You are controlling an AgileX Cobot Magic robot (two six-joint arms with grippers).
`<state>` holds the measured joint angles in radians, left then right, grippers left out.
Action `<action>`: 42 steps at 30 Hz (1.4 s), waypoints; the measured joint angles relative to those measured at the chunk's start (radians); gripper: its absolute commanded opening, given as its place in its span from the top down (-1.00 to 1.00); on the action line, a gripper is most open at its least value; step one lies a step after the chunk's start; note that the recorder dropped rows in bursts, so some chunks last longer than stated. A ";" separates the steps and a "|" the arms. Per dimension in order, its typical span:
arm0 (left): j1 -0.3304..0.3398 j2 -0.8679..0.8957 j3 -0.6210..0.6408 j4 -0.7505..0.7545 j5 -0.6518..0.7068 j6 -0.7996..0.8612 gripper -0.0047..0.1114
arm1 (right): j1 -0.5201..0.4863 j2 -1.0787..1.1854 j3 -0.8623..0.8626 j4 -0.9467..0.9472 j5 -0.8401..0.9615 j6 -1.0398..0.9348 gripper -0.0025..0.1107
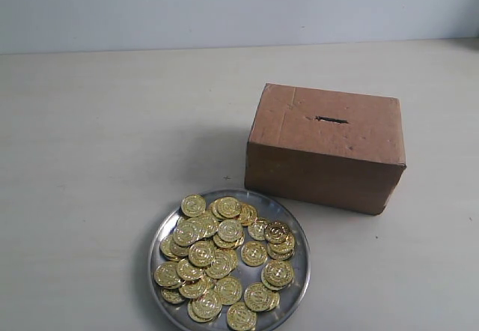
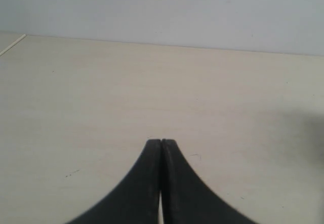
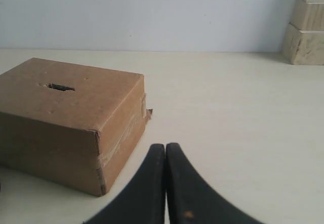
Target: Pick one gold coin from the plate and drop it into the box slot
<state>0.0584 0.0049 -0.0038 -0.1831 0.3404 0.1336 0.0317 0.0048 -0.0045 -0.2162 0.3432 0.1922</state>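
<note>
Filling plate (image 1: pixel 301 286): heaped gold coins (image 1: pixel 224 260); box (image 1: pixel 325 147) beside, slot (image 1: pixel 331 119) on top.

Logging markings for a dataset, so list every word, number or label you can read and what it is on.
No readable text.
The gold coins on the plate carry embossed marks, too small and blurred to read.
The box shows no print on its visible faces.
</note>
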 measured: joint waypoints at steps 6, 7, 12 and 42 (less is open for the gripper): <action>0.000 0.000 0.000 0.000 0.000 0.000 0.92 | 0.000 0.000 0.000 0.000 0.000 0.000 0.96; 0.000 0.000 0.000 0.000 0.000 0.000 0.92 | 0.000 0.000 0.000 0.000 0.002 0.000 0.96; 0.000 0.000 0.000 0.000 0.014 0.000 0.92 | 0.000 0.000 0.000 0.000 0.002 0.000 0.96; 0.000 0.000 0.000 0.000 0.018 0.000 0.92 | 0.000 0.000 0.000 0.000 0.002 0.000 0.96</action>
<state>0.0584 0.0049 -0.0038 -0.1831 0.3585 0.1336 0.0317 0.0048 -0.0045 -0.2162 0.3448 0.1922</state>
